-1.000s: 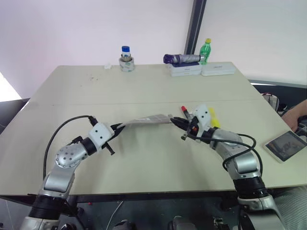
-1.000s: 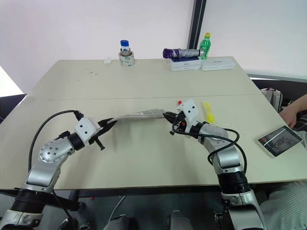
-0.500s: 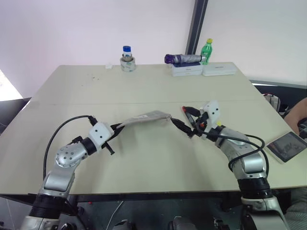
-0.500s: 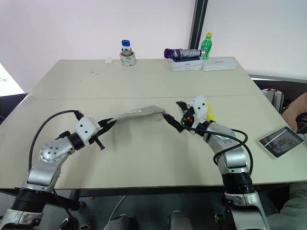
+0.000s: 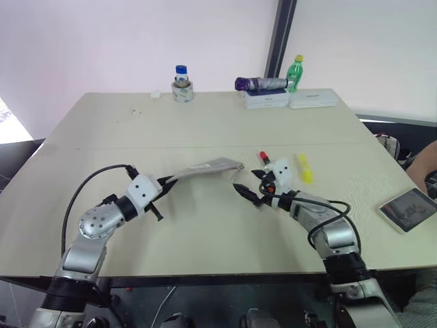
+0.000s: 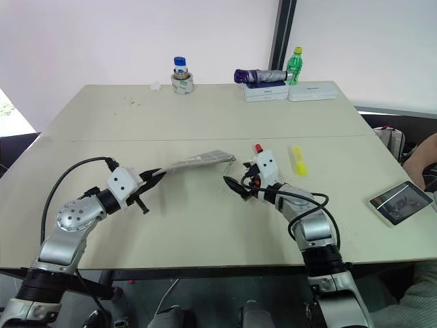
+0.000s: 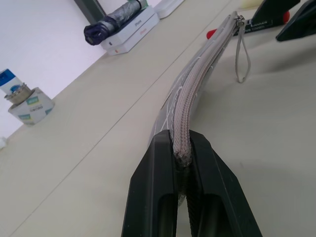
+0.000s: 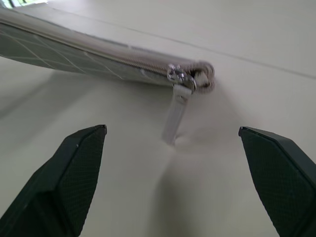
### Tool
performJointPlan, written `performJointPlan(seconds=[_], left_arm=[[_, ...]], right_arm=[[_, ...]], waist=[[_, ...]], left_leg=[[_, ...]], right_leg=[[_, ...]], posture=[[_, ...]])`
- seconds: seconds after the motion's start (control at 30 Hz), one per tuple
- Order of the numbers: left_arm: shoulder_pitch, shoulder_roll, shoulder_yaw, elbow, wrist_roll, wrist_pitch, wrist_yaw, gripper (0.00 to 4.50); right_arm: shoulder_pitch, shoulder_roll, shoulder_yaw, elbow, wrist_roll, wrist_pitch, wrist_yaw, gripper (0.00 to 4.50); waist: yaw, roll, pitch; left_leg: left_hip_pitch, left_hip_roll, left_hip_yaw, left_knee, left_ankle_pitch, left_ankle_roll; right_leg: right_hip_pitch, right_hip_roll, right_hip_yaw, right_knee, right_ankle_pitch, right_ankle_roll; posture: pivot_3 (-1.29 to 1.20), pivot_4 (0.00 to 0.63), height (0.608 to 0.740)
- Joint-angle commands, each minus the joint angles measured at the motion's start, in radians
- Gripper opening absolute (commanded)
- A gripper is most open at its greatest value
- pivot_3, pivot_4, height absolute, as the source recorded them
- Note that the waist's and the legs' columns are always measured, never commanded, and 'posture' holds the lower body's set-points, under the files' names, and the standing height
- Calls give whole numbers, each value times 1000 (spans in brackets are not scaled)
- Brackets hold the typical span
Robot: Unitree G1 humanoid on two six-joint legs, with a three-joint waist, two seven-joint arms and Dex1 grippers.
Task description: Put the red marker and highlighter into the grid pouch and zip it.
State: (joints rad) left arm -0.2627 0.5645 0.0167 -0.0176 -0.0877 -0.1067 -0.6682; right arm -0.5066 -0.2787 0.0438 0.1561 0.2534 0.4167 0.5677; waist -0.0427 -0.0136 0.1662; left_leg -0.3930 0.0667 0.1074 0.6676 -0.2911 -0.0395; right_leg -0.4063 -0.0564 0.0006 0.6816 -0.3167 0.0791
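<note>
- Holding one end of the grid pouch, the left gripper is pinching it with its jaws shut on the zipper edge; the pouch is stretching off toward the right, raised off the table.
- Hovering just right of the pouch's free end, the right gripper is standing with its jaws spread wide and gripping nothing.
- Hanging from the slider at that free end, the zipper pull is dangling between the pouch and the spread jaws, in front of them and not touched.
- Lying on the table just beyond the right gripper, the red marker is outside the pouch; its red cap is showing.
- Lying a little further right, the highlighter is also on the table, apart from the marker.
- Judging the step: both pens are waiting outside, so loading is not begun; the work in hand looks like getting the zipper end ready.
- Judging the next move: the right jaws are needing to close on the pull tab, or else turn back to the marker; whether the zipper is open along its length I cannot tell.
</note>
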Motion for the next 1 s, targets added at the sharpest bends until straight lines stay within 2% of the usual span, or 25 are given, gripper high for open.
performJointPlan(seconds=[0.03, 0.33, 0.43, 0.47, 0.5, 0.53, 0.6, 0.63, 0.83, 0.93, 1.0], left_arm=[[-8, 11, 25, -42, -12, -6, 4, 0], [-4, 10, 26, -52, -11, -2, 7, 0], [-2, 9, 26, -56, -9, -1, 11, 0], [-2, 8, 27, -58, -9, 1, 13, 0], [-1, 8, 27, -60, -8, 2, 14, 0], [1, 10, 27, -60, -5, 0, 15, 0], [6, 13, 26, -60, 2, -2, 17, 0], [8, 14, 26, -59, 7, -3, 18, 0], [10, 6, -18, -34, 75, -29, 34, 0], [3, -7, -43, -19, 105, -42, 47, 0], [-10, -25, -58, -12, 117, -36, 63, 0]], right_arm=[[-48, 64, -33, 23, 34, 4, -41, 4449], [-128, 176, -84, 189, 70, -49, -58, 4449], [-126, 173, -62, 191, 47, -63, -42, 3212], [-123, 171, -61, 187, 42, -64, -45, 2720], [-117, 167, -60, 179, 39, -63, -45, 1944], [-103, 154, -55, 158, 36, -56, -35, 1700], [-82, 124, -39, 117, 21, -46, -24, 453], [-73, 104, -25, 96, 5, -41, -18, 21], [-30, -51, 132, -92, -144, -17, 31, 21], [-35, -55, 155, -130, -158, 11, 20, 21], [-48, -92, 238, -127, -266, -38, 20, 21]], waist=[[-1, 0, 0], [0, 0, 0], [0, 0, 0], [-1, 0, 0], [-1, 0, 0], [-1, 0, 0], [1, 0, 0], [1, 0, 0], [-1, 0, 0], [-1, 0, 0], [0, 0, 0]], left_leg=[[0, 0, 0, 0, 0, 0], [0, 0, 0, 0, 0, 0], [0, 0, 0, 0, 0, 0], [0, 0, 0, 0, 0, 0], [0, 0, 0, 0, 0, 0], [0, 0, 0, 0, 0, 0], [0, 0, 0, 0, 0, 0], [0, 0, 0, 0, 0, 0], [-1, 0, 0, 0, 0, 1], [0, 0, 0, 0, -1, 2], [0, 0, 0, 0, -1, 1]], right_leg=[[0, 0, 0, 0, 0, 0], [0, 0, 0, 0, 0, 0], [0, 0, 0, 0, 0, 0], [0, 0, 0, 0, 0, 0], [0, 0, 0, 0, 0, 0], [0, 0, 0, 0, 0, 0], [0, 0, 0, 0, 0, 0], [0, -1, 0, 0, 0, 0], [-1, -1, 0, 0, 0, 0], [-1, 0, 0, 0, 0, 0], [-1, 0, 0, 0, 0, 0]], posture=[[0, 150, 740], [0, 150, 740], [0, 150, 740], [0, 150, 740], [0, 150, 740], [0, 150, 740], [0, 150, 740], [0, 150, 740], [0, 150, 740], [0, 150, 740], [0, 150, 740]])
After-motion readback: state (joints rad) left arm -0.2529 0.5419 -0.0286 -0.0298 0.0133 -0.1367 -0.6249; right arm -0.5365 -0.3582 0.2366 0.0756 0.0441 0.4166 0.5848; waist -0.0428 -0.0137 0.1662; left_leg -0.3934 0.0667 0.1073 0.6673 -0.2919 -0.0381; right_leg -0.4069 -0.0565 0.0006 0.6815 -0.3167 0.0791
